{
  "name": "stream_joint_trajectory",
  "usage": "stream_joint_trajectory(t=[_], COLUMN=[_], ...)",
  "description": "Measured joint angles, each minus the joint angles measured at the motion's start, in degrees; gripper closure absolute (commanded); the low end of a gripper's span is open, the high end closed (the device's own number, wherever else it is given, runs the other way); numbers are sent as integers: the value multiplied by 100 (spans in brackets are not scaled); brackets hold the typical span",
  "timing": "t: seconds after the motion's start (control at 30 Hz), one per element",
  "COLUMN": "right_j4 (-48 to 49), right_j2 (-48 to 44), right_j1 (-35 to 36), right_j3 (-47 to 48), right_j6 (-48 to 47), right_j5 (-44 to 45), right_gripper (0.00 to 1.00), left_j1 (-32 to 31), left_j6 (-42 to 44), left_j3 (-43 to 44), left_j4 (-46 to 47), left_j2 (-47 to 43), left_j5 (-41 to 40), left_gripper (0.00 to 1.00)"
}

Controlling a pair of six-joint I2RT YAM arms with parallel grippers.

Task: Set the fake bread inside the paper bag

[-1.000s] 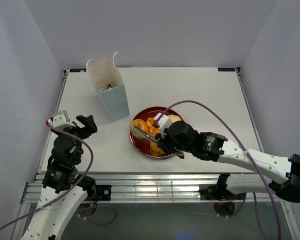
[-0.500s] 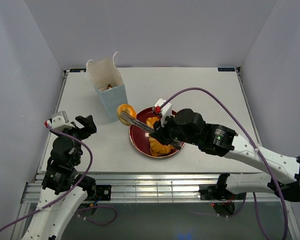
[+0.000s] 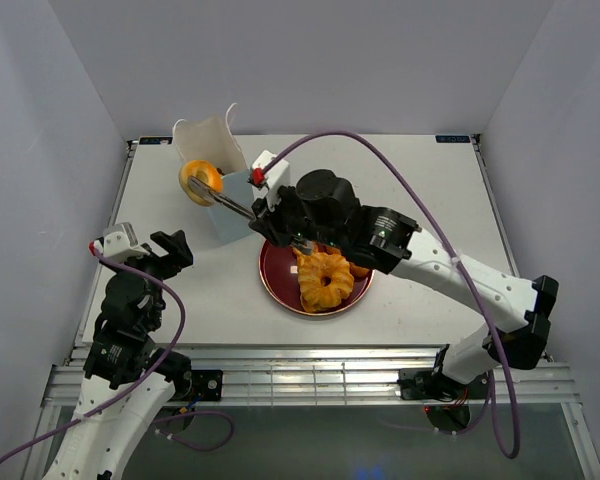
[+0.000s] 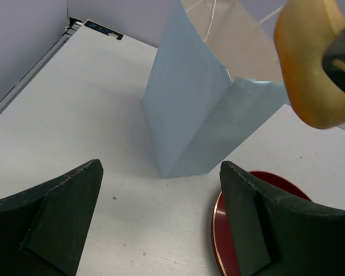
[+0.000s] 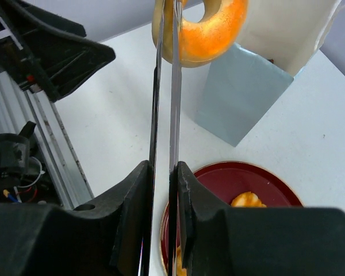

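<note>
Your right fingers (image 5: 129, 201) are clenched on the long silver metal tongs (image 5: 164, 115), whose thin, mirror-bright blades run out ahead of them, nearly pressed together. At the blade tips, well beyond the fingers, the glossy golden-orange ring donut (image 3: 200, 182) is pinched on edge. It hangs up by the open top of the tall pale blue paper bag (image 3: 232, 212); you cannot tell whether it is over the mouth. The bag is smooth, sharply creased and white inside.

Beneath those fingers the dark red round glossy plate (image 3: 280, 290) holds a knobbly golden twisted ring (image 3: 325, 278).

Your left fingers (image 4: 63, 213), matte black wedges, are released and spread, with the bag ahead between them.

A small dark label (image 3: 453, 139) on the white desk (image 3: 430, 200) carries lettering too small to read.
</note>
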Motion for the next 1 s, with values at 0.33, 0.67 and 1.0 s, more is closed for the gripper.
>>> stream_joint_trajectory(t=[0.33,0.67,1.0], right_j4=[-26,0,-15], right_j2=[1215,1961,2326], right_j1=[-713,-1266,-1569], right_j3=[1174,1851,2031], right_j6=[-179,-138,-22], right_j5=[-225,-855,-1147], right_gripper=[71,59,42], left_j1=[0,-31,-37], left_j6=[0,0,0], left_j3=[0,-2,-2], left_j4=[-2,-2,-2], left_j2=[7,28,28], left_j5=[2,4,4], left_gripper=[7,7,7])
